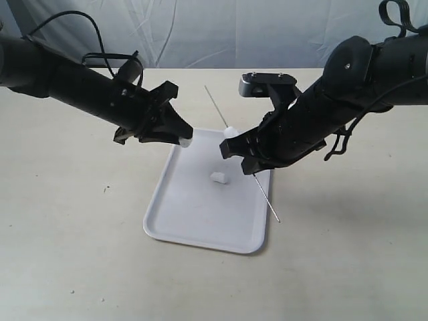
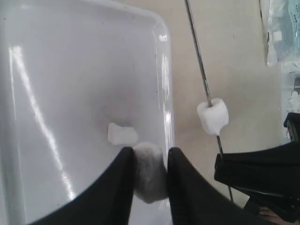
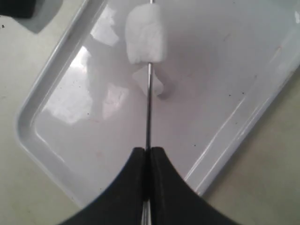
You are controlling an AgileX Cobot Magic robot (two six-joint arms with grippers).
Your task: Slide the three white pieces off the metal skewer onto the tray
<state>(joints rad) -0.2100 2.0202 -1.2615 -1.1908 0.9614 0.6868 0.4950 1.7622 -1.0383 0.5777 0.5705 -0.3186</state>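
The white tray [image 1: 194, 224] lies flat on the table, with one white piece [image 1: 219, 178] loose on it. My left gripper [image 1: 185, 138] hangs over the tray's far left corner, shut on a second white piece [image 2: 150, 176]. My right gripper [image 3: 148, 152] is shut on the metal skewer [image 3: 148, 108] and holds it slanted above the tray. The third white piece [image 3: 146, 33] is still threaded on the skewer [image 1: 215, 105], just beyond the right fingertips. In the left wrist view this threaded piece [image 2: 213, 116] hangs apart from the left jaws, beyond the tray's rim [image 2: 165, 70].
The tray sits mid-table on a bare beige tabletop [image 1: 67, 254]. A pale cloth backdrop [image 1: 214, 33] closes the far side. The skewer's lower end [image 1: 275, 217] sticks out past the tray's right rim. Both black arms reach in above the tray's far end.
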